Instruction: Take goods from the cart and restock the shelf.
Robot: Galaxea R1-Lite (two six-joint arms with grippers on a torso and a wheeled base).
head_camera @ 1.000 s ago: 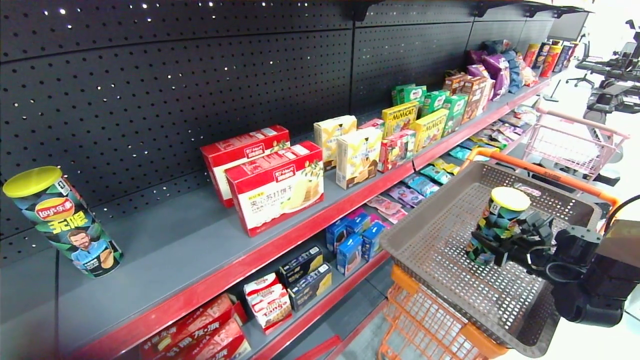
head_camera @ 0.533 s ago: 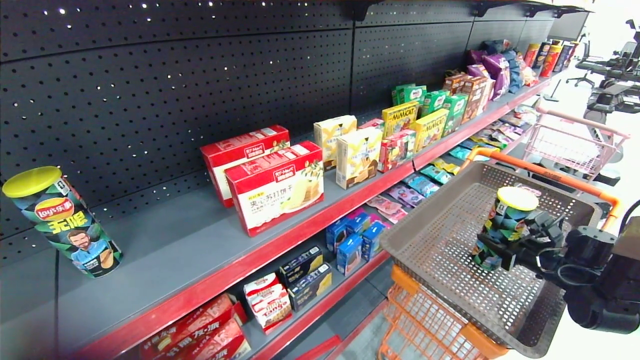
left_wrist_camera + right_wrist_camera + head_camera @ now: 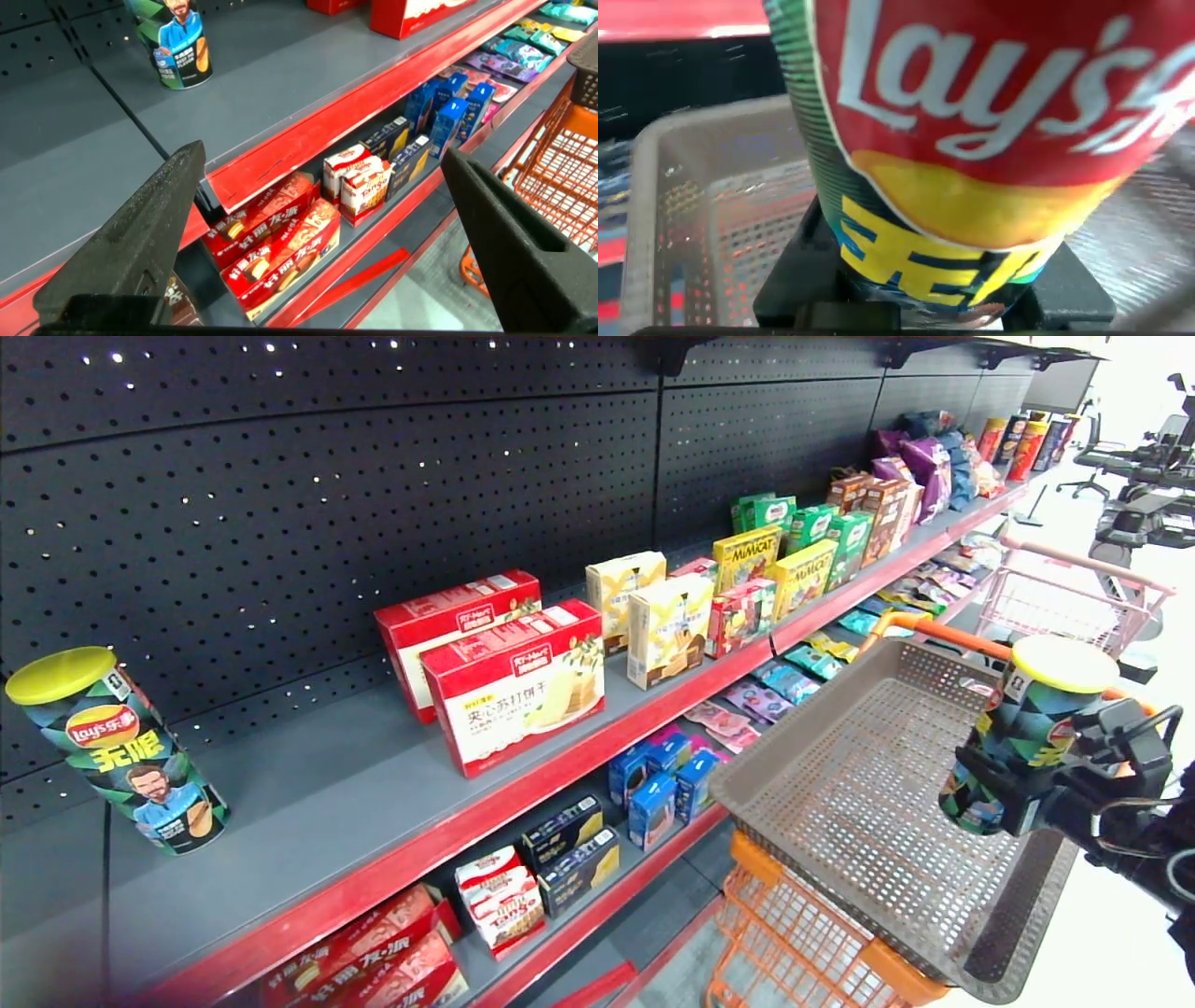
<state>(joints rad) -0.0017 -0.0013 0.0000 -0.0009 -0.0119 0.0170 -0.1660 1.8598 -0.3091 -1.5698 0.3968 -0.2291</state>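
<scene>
Your right claw is clamped on a chips can with a yellow lid, holding it slightly tilted over the grey basket of the orange cart, toward the basket's right side. Your left claw has its fingers spread wide with nothing between them, hanging over the red front edge of the shelf. On that shelf a matching can stands at the far left, well apart from two red boxes to its right
</scene>
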